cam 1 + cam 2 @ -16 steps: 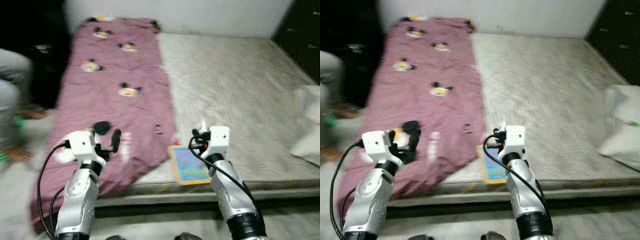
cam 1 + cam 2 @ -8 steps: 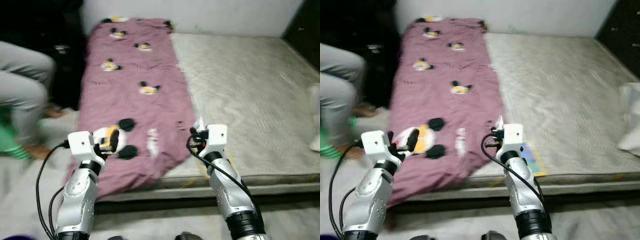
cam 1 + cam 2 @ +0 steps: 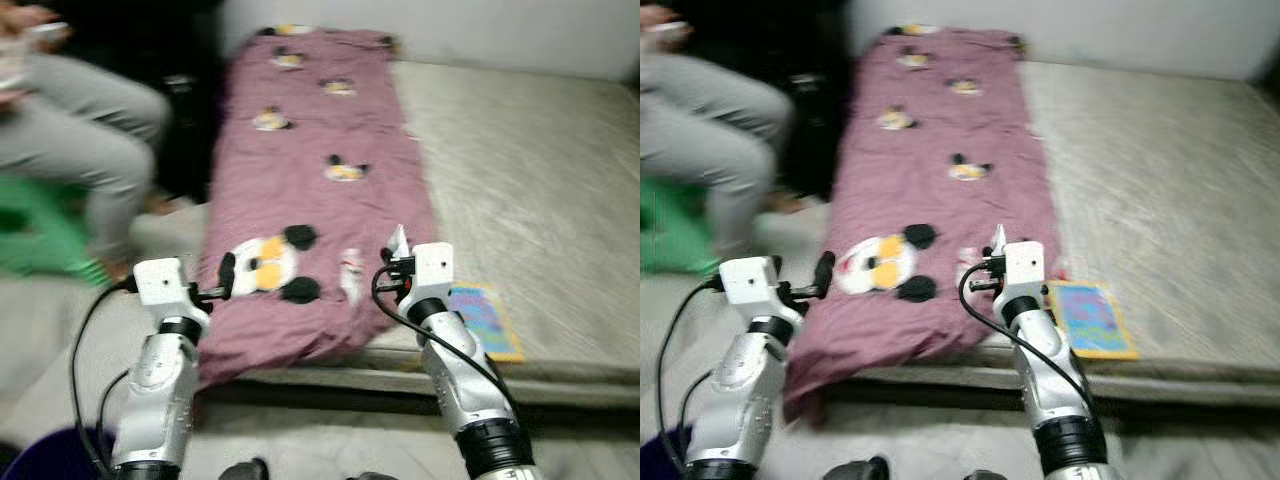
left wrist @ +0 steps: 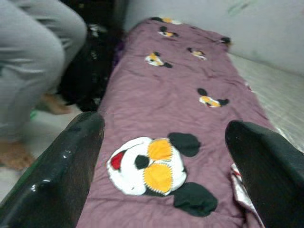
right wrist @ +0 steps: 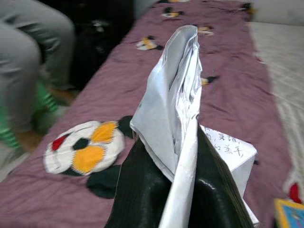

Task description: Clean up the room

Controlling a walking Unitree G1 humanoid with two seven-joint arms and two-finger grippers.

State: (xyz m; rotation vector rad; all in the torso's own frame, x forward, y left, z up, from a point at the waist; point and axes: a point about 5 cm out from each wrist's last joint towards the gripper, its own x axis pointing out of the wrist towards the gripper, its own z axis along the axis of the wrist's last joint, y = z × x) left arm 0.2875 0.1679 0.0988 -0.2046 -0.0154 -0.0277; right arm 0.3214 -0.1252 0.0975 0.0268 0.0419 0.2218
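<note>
The right gripper point(image 5: 180, 190) was pinching one crumpled silvery-white wrapper point(image 5: 175, 95), its two black fingers point(image 5: 142, 190) pressed against the wrapper's lower part, which stood up between them. In the head views this gripper point(image 3: 397, 262) hung above the near end of the mauve blanket point(image 3: 320, 190), at about 11 o'clock from the right arm's wrist, the wrapper point(image 3: 397, 240) poking up as a small white peak. One sheet of white paper with handwriting point(image 5: 232, 149) lay on the blanket just beyond the fingers.

The left gripper point(image 4: 161, 156) was spread wide and held nothing, its two fingers point(image 4: 61, 175) well apart. It hovered over the blanket's near left edge point(image 3: 227, 275), beside one large cartoon patch in white, yellow and black point(image 3: 268, 268).

The blanket carried several smaller cartoon patches; at least five could be counted toward 12 o'clock, though blur hid the details. It covered the left strip of one grey mattress point(image 3: 530, 180). One colourful flat book or card point(image 3: 483, 318) lay on the mattress's near edge, at 3 o'clock from the right gripper.

One person in grey trousers point(image 3: 90, 130) sat at 10 o'clock, by something green point(image 3: 40, 230) on the floor.
</note>
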